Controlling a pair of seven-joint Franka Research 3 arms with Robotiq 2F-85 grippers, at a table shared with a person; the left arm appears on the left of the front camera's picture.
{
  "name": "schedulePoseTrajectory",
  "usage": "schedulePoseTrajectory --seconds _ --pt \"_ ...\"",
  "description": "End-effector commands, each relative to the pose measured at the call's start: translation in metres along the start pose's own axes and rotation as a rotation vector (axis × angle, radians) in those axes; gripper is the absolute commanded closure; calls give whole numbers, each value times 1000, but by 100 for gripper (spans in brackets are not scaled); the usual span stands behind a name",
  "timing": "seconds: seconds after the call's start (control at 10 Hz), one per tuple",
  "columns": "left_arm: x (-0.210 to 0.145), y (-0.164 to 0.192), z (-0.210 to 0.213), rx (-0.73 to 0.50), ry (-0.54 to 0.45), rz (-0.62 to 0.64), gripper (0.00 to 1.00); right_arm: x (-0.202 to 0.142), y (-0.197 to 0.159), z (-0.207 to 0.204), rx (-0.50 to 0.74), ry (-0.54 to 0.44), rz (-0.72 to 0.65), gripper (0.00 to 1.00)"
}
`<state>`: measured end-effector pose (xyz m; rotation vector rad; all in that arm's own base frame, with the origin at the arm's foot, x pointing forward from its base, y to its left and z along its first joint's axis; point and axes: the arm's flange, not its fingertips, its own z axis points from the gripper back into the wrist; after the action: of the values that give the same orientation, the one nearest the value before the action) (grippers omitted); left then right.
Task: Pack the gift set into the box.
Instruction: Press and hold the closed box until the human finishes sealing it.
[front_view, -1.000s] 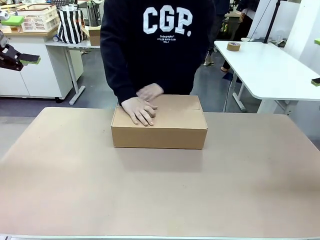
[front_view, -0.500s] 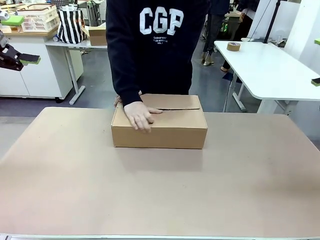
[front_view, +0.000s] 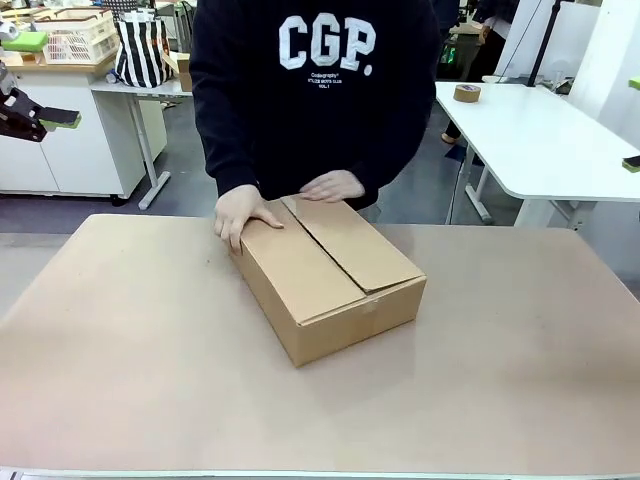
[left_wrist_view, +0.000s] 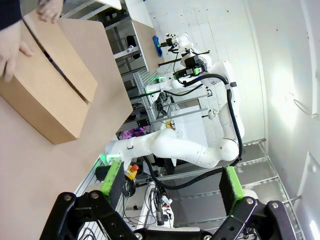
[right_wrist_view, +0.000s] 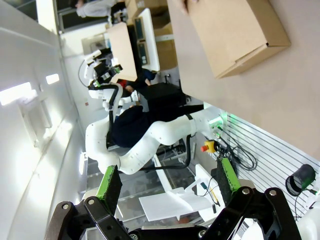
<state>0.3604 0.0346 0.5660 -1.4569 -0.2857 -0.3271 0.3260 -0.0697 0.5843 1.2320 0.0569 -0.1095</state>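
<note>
Here we are: the box (front_view: 330, 275) sits on the table (front_view: 150, 380), a little beyond the middle and turned at an angle, so one corner points back towards me. Its top flaps are folded down and meet in a seam along the lid, and with them down I cannot see inside. Across the table the person in the dark sweatshirt (front_view: 310, 90) is on it with both hands. One hand (front_view: 243, 213) lies flat on the far left corner of the lid, and the second hand (front_view: 333, 186) rests at the far edge, just beside the seam. My left gripper (left_wrist_view: 171, 175) hangs well away from the box, fingers spread wide with nothing between the green pads. From its wrist camera I see the box at the upper left, with the person's fingers on it. My right gripper (right_wrist_view: 167, 172) is the same, jaws apart and holding nothing, and from there the box shows at the top, well clear of me. Off to the right, a roll of tape (front_view: 467, 92) lies on a white table (front_view: 540, 150).
</note>
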Motion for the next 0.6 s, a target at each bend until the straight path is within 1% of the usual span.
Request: schedulePoseTrajectory --seconds 0.0,0.5 --pt "-2 -4 2 6 13 14 0 0 2 0 20 2 27 0" --pt "-2 -4 2 6 13 14 0 0 2 0 20 2 27 0"
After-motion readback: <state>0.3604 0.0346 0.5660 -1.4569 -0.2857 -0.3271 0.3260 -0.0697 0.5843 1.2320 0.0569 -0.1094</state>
